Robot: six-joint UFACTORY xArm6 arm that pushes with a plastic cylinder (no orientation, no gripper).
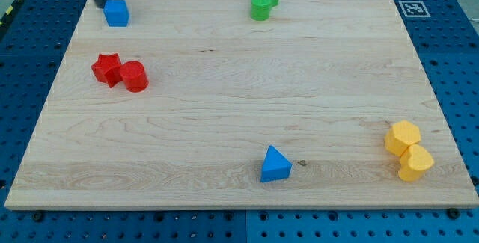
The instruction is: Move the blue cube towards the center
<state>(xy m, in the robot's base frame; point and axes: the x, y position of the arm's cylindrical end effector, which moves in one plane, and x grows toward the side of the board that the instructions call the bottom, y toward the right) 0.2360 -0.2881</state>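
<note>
1. Eight blocks on the wooden board. The blue cube sits at the board's 10–11 o'clock corner, well apart from centre.
2. My tip is just beside the cube at its 10 o'clock, touching or nearly so; can't tell which. No claw on this rig, just the rod, nothing held.
3. Push line: centre lies at roughly 4–5 o'clock from the cube, so the tip looks to be on the right side already. Keep contact behind the cube's middle or it will likely spin off the line.
4. Watch the red star and red cylinder, touching each other, at the cube's 6 o'clock: too steep a path risks clipping them.
5. Others well clear: green pair at 12, blue triangular block at 6, two yellow blocks at 4.
6. Rod's upper part is cut off by the view's top; the arm is not shown.
</note>
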